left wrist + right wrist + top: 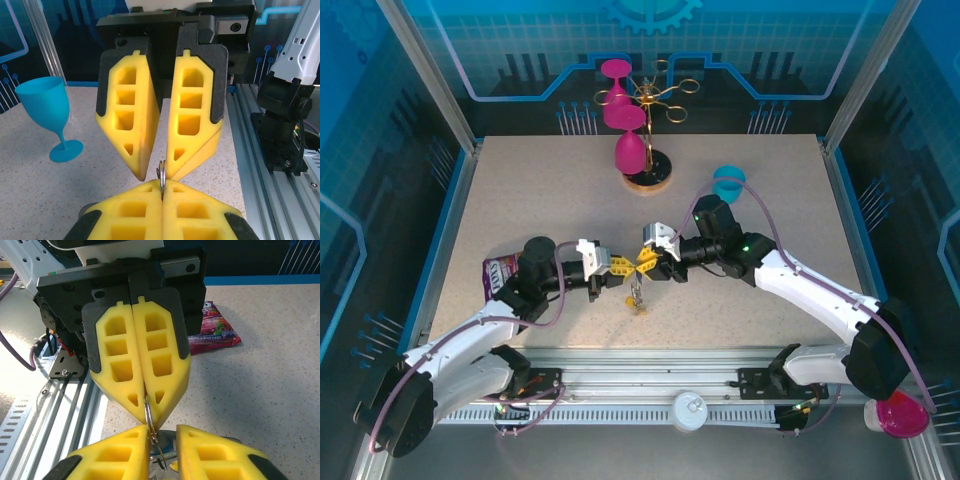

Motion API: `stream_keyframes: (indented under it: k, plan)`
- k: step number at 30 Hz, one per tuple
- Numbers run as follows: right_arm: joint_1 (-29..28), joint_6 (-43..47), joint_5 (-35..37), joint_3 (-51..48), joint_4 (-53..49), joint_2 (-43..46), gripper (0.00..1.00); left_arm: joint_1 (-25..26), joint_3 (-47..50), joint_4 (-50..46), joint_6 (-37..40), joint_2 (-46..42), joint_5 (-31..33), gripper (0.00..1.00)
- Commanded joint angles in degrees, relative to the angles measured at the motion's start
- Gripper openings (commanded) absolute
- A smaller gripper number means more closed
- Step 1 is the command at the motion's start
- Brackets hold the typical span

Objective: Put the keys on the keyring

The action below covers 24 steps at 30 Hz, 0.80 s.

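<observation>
The keyring (161, 172) is a thin silver metal ring, seen edge-on. My left gripper (161, 184) is shut on its near edge, held above the table. My right gripper (157, 176) faces it tip to tip, open, jaws a little apart around the ring's far edge. In the right wrist view the keyring (148, 410) runs from the shut left gripper (150, 420) into the gap of my right gripper (164, 429), lying against one finger. The keys (170, 450), with blue and yellow showing, hang below. From above, the left gripper (628, 264) and right gripper (650, 260) meet mid-table, keys (636, 297) dangling.
A blue goblet (728, 183) stands behind the right arm. Pink goblets (620, 105) hang on a gold wire rack (665, 95) at the back. A snack packet (498, 272) lies by the left arm. Another pink goblet (900, 415) sits off the table's near right corner.
</observation>
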State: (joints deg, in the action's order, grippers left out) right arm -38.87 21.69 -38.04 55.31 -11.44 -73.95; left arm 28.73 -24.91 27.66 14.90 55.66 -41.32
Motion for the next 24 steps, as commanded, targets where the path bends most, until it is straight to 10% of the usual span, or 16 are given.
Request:
stream_keyframes:
  k: [1, 6, 12, 24]
  plan:
    - [0.11, -0.73, -2.15, -0.44, 2.13, -0.7, 0.15, 0.29, 0.69, 3.59, -1.13, -0.11, -2.44, 0.0]
    - [0.12, -0.47, -2.79, -0.02, 1.98, -0.68, 0.0, 0.32, 0.66, 3.64, -1.26, -0.11, -2.36, 0.0]
    - [0.01, 3.1, 0.31, 2.86, -4.97, -0.53, 0.0, 0.43, -0.45, -1.85, 1.89, -0.51, 0.42, 0.16]
    - [-3.65, 12.7, 9.77, 11.41, -21.1, -3.91, 0.0, 0.77, -2.17, -6.51, 4.27, 0.53, 1.59, 0.15]
